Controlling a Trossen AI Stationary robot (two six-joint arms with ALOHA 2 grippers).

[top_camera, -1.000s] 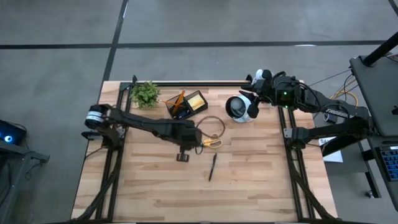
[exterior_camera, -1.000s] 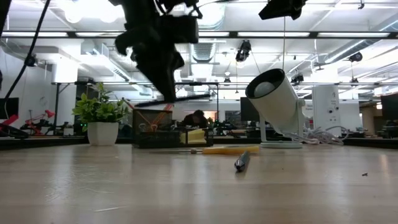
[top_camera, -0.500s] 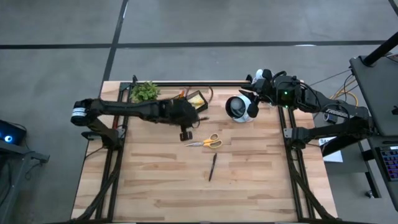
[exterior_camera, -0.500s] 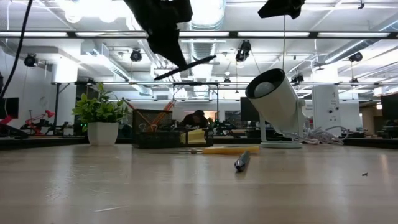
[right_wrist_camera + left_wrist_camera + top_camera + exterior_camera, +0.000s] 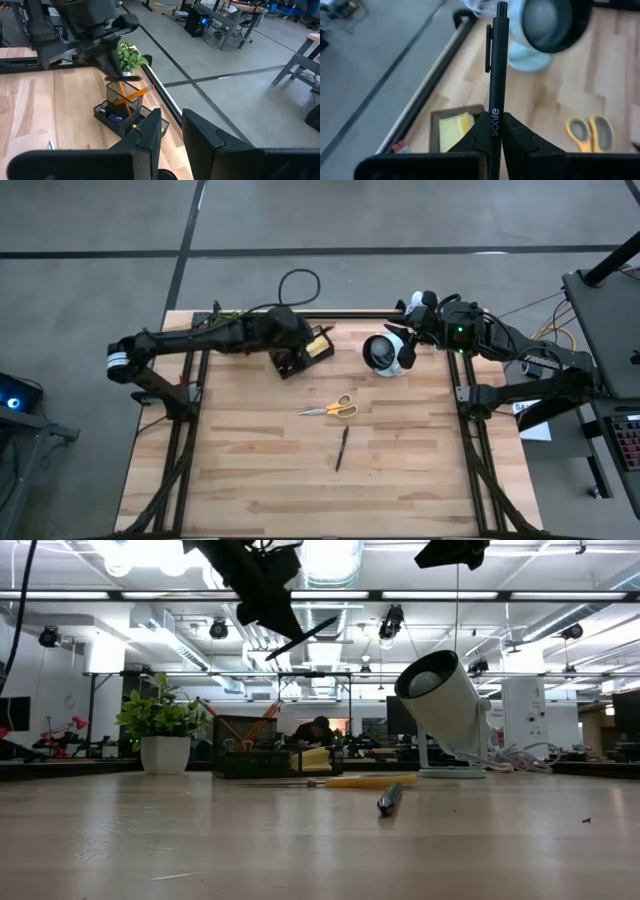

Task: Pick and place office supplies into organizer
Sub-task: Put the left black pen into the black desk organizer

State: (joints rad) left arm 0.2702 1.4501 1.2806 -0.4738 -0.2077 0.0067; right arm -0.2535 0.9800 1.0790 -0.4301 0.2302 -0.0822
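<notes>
My left gripper (image 5: 289, 361) hangs above the black organizer (image 5: 305, 346) at the table's far edge, shut on a dark pen (image 5: 496, 65). In the low view the gripper (image 5: 268, 612) is high over the organizer (image 5: 262, 752), which holds orange pencils (image 5: 258, 727) and a yellow sticky-note block (image 5: 452, 131). Scissors with yellow handles (image 5: 331, 409) and a second dark pen (image 5: 341, 448) lie flat on the table's middle. My right gripper (image 5: 172, 134) is open and waits at the far right, by the white round lamp (image 5: 384, 353). My left gripper pinches the dark pen between its two fingertips (image 5: 481, 131), at the printed part of the barrel (image 5: 495, 125). The pen lies along the fingers and sticks out past them, clip end (image 5: 490, 42) foremost. In the low view the pen (image 5: 305, 636) is lifted clear and tilted.
A small green plant (image 5: 225, 323) stands left of the organizer. The white lamp (image 5: 446, 705) on its stand sits right of it, with a white cable behind. A black cable loop (image 5: 298, 283) hangs off my left arm. Bare wood lies toward the near edge.
My left gripper, carrying the pen, has moved from beside the scissors up and toward the table's far edge, ending over the organizer. The pen has tipped from nearly level to slanted. Scissors and the other pen have stayed put.
</notes>
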